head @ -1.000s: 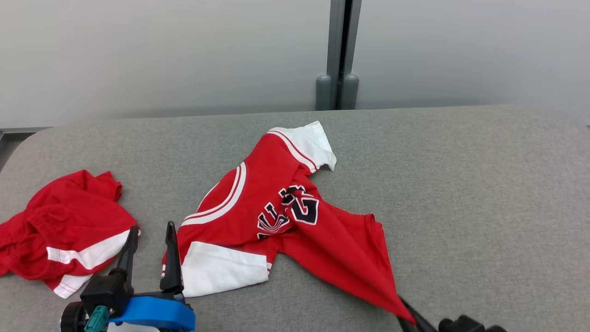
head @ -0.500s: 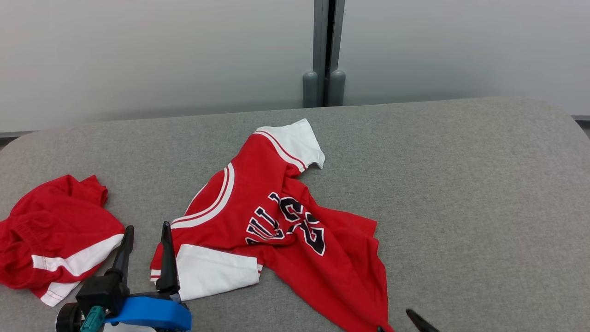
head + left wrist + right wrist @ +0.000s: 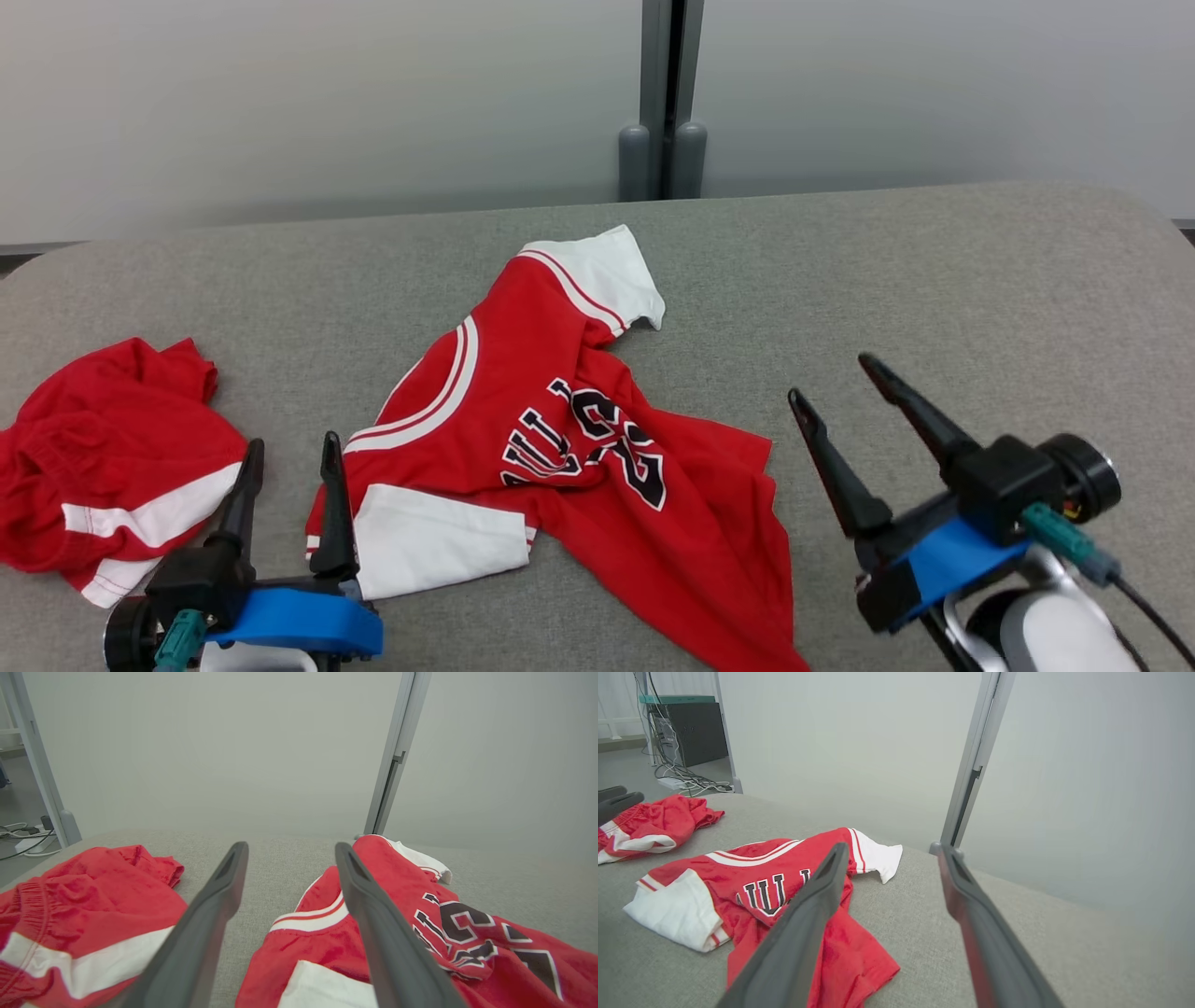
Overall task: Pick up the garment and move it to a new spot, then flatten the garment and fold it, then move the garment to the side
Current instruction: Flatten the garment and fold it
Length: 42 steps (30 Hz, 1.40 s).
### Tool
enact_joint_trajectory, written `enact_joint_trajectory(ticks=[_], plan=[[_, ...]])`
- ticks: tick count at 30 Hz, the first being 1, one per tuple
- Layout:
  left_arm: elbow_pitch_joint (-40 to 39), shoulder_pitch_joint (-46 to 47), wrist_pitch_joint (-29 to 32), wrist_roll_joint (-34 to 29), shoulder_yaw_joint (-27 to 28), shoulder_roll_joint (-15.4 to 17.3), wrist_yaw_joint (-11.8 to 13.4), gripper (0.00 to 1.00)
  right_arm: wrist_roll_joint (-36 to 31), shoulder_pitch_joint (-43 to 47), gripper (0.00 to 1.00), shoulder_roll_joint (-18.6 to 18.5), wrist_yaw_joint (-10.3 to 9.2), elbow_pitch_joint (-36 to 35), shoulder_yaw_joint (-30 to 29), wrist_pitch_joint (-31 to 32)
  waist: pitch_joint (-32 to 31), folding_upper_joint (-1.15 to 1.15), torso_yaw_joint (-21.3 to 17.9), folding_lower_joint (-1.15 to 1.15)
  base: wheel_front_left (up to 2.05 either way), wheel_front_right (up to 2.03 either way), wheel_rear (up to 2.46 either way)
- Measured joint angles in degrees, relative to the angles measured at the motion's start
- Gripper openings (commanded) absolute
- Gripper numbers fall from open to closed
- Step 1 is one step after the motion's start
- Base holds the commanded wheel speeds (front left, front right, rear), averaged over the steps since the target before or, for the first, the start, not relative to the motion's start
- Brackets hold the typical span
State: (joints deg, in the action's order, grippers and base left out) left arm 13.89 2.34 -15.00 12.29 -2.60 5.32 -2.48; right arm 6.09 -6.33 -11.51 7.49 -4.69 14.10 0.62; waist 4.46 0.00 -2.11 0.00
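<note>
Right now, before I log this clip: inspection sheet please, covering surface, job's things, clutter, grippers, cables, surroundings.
Surface: grey cloth table, flat.
Job's things: jersey, rumpled mid-table, unfolded, held by nothing.
Clutter: shorts, bunched at the left.
Grippers: left gripper open beside the jersey's near sleeve; right gripper open, empty, right of the jersey.
Cables: wires on the floor by a black cabinet.
Surroundings: pale wall, grey post behind the table.
</note>
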Motion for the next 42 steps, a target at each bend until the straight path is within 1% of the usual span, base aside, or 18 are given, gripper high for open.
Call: enact_joint_trajectory(ticks=[4, 10, 19, 24, 27, 32, 33, 34, 39, 42], plan=[[-0.3, 0.6, 0.0, -0.2, 0.0, 0.2, 0.1, 1.0, -0.3, -6.2, 1.0, 0.0, 0.0, 5.0, -0.7, 0.5, 0.8, 0.0, 1.1, 0.0, 0.0, 0.0, 0.0], [-0.3, 1.9, 0.0, -0.2, -0.2, 0.1, 0.2, 1.0, -0.7, -12.2, 1.0, -0.1, 0.0, 15.8, -0.2, 1.3, 2.1, 0.0, 3.3, 0.0, 0.0, 0.0, 0.0], [0.0, 3.9, 0.0, -0.2, -1.1, -0.4, -0.1, 1.0, -0.6, -14.7, 1.0, -0.1, 0.0, 31.5, 1.4, -0.5, 4.4, 0.0, 7.0, 0.01, 0.0, 0.0, 0.0], [0.4, 4.4, 0.0, -0.2, -1.4, -0.6, -0.4, 1.0, -0.9, -15.9, 1.0, 0.5, 0.0, 40.3, 2.1, -1.9, 5.4, 0.0, 8.6, 0.0, 0.0, 0.0, 0.0], [0.5, 4.6, 0.0, -0.3, -1.3, -0.7, -0.4, 1.0, -1.1, -16.6, 1.0, 1.2, 0.0, 44.6, 2.9, -2.8, 5.7, 0.0, 9.2, 0.0, 0.0, 0.0, 0.0], [0.7, 4.7, 0.0, -0.5, -1.2, -0.8, -0.4, 1.0, -1.3, -18.2, 1.0, 2.0, -0.03, 49.6, 4.2, -4.6, 5.5, 0.0, 9.6, 0.0, 0.0, 0.0, 0.0], [0.7, 4.7, 0.0, -0.6, -1.2, -0.9, -0.4, 1.0, -1.2, -18.4, 0.53, 2.3, -0.09, 50.3, 4.4, -4.9, 5.4, 0.0, 9.5, 0.0, 0.0, 0.0, 0.0], [0.8, 4.7, 0.0, -0.7, -1.1, -0.9, -0.4, 1.0, -1.1, -18.7, 0.0, 2.5, -0.08, 50.9, 4.7, -5.2, 5.3, 0.0, 9.5, 0.0, 0.0, 0.0, 0.0], [0.8, 4.4, 0.0, -0.7, -0.8, -1.1, -0.4, 1.0, 0.0, -19.6, 0.0, 2.5, 0.07, 52.6, 5.3, -8.1, 5.1, 0.0, 8.4, 0.0, 0.0, 0.0, 0.0], [0.9, 4.4, 0.0, -0.7, -0.8, -1.1, -0.4, 1.0, 0.6, -21.0, 0.0, -0.4, 0.04, 53.1, 3.7, -9.5, 4.8, 0.0, 7.8, 0.0, 0.0, 0.0, 0.0]])
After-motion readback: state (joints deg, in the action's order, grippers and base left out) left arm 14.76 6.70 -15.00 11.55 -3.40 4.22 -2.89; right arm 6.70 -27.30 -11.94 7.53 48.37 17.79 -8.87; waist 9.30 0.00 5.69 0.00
